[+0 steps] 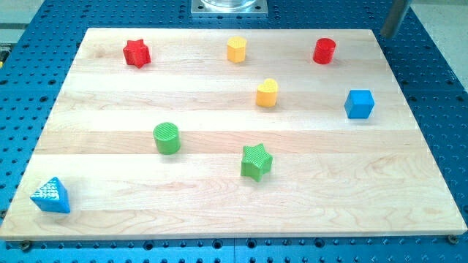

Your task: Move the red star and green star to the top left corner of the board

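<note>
Tip at board's top right (holding nothing), red star top left, green star lower centre, no writing.

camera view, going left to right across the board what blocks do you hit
blue triangle → red star → green cylinder → yellow block at the top → green star → lower yellow block → red cylinder → blue cube. My tip shows at the board's top right.

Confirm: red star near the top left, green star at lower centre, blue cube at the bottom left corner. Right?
One error. The block at the bottom left corner is a blue triangle, not a cube; the blue cube sits at the view's right. The red star is near the top left and the green star at lower centre, as the camera view shows.
</note>
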